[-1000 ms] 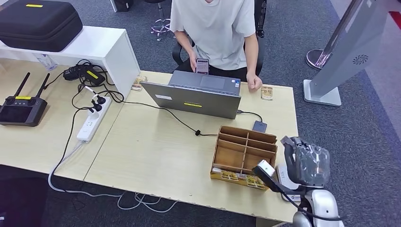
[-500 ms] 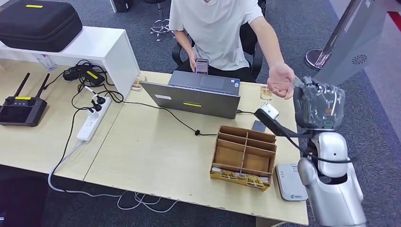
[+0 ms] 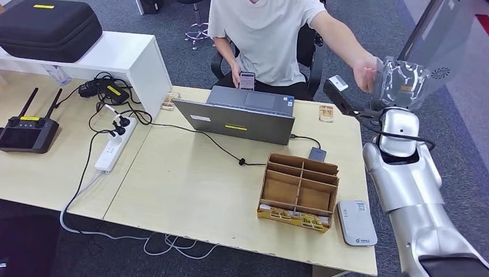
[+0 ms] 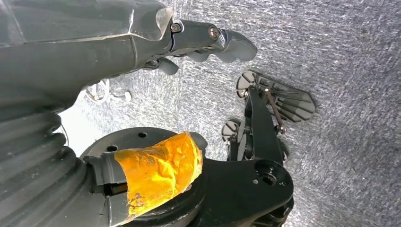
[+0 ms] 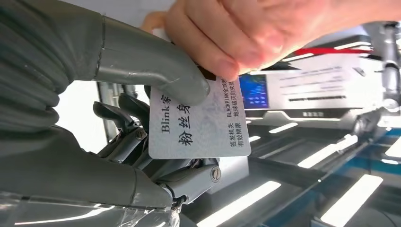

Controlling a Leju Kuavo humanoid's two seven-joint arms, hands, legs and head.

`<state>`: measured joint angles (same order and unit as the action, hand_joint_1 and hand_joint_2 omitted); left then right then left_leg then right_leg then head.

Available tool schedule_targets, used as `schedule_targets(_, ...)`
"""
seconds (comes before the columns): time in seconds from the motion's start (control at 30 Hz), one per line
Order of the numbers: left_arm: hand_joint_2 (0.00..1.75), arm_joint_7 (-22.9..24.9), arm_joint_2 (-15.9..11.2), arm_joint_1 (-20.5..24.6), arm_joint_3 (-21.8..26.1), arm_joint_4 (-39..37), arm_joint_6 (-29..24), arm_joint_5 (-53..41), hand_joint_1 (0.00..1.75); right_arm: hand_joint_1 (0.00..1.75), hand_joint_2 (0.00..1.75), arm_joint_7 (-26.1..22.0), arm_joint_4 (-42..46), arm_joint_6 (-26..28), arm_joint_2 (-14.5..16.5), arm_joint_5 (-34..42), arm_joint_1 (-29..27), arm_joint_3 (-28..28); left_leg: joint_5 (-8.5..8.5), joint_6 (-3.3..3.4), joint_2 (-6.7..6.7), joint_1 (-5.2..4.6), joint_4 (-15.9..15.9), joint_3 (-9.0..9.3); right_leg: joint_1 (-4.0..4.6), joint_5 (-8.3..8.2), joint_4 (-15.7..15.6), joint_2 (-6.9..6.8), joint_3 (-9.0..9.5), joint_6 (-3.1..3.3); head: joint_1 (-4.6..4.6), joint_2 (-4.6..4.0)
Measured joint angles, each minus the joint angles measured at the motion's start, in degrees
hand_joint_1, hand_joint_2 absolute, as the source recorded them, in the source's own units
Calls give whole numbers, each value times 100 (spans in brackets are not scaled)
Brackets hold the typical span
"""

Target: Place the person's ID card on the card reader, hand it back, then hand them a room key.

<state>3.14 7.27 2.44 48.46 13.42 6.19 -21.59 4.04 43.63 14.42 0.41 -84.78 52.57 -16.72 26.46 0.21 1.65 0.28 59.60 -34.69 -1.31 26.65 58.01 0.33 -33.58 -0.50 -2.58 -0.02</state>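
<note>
Right hand [image 3: 403,81] raised high past the far right corner of the desk [image 3: 190,190], meeting the seated person's outstretched hand [image 3: 364,74]. The right wrist view gives the detail: the ID card [image 5: 201,120] is pinched between the robot's thick thumb and the darker fingers [image 5: 142,142] beneath it, and the person's fingertips [image 5: 222,52] are on the same card at its upper edge. Both parties have it at once. I cannot say whether this is the card coming in or going back, though the card reader [image 3: 356,222] lies bare near the desk's front right corner, well apart from the exchange. Risks as I judge them: if the thumb lifts before the person has a firm hold, or the person lets go before the robot's pinch is sure, the card drops to the carpet beyond the desk edge; if both pull, it may bend or slip crooked in the pinch. Left hand [image 4: 213,42] hangs toward the floor with fingers extended and nothing in them. Count: one ID card, one card reader, one wooden divided tray [image 3: 298,187] just beside the reader, one laptop [image 3: 242,115], one phone [image 3: 246,79] in the person's other hand, one person.
</note>
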Motion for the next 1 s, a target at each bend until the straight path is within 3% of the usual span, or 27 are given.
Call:
schedule_targets(0.1,175,-16,-3,0,0,0,0,0,0,175,175,37,-349,11,1,-21,65,61,0,0,0,-1,1,-3,0,-2,0,1,-2,-3,0,-1)
schedule_targets(0.23,175,-17,-6,0,0,0,24,0,0,0,175,39,-609,15,4,-28,100,118,0,0,1,0,1,-7,0,-2,0,0,-7,-3,0,-1)
schedule_targets(0.33,175,-17,-6,0,0,0,115,-4,0,0,175,-11,-710,43,5,-30,106,172,1,0,1,0,0,-8,0,-1,0,1,-11,-3,0,1)
schedule_targets(0.4,175,-18,-5,0,1,0,162,-1,0,0,87,-86,-757,94,5,-31,105,216,1,-1,-1,0,0,-9,0,-1,0,3,-12,-3,0,0)
schedule_targets(0.47,175,-21,-4,1,12,0,143,20,0,0,87,-214,-791,180,5,-27,93,260,1,-1,-2,0,0,-9,0,-1,0,4,-13,-3,0,-1)
schedule_targets(0.53,175,-16,-3,1,31,0,83,34,0,0,175,-433,-780,276,6,-2,46,303,1,0,-2,0,0,-8,0,-1,0,3,-12,-3,1,-1)
schedule_targets(0.83,175,46,8,0,134,0,-40,45,0,0,175,-1157,-167,342,44,272,-454,394,1,0,-1,0,0,-8,0,-2,-1,2,-12,-3,1,0)
schedule_targets(1.0,175,49,42,-2,277,0,-149,139,0,0,175,-1621,1122,346,-20,791,-1373,320,5,1,1,0,0,-9,0,5,-4,1,-14,-4,0,0)
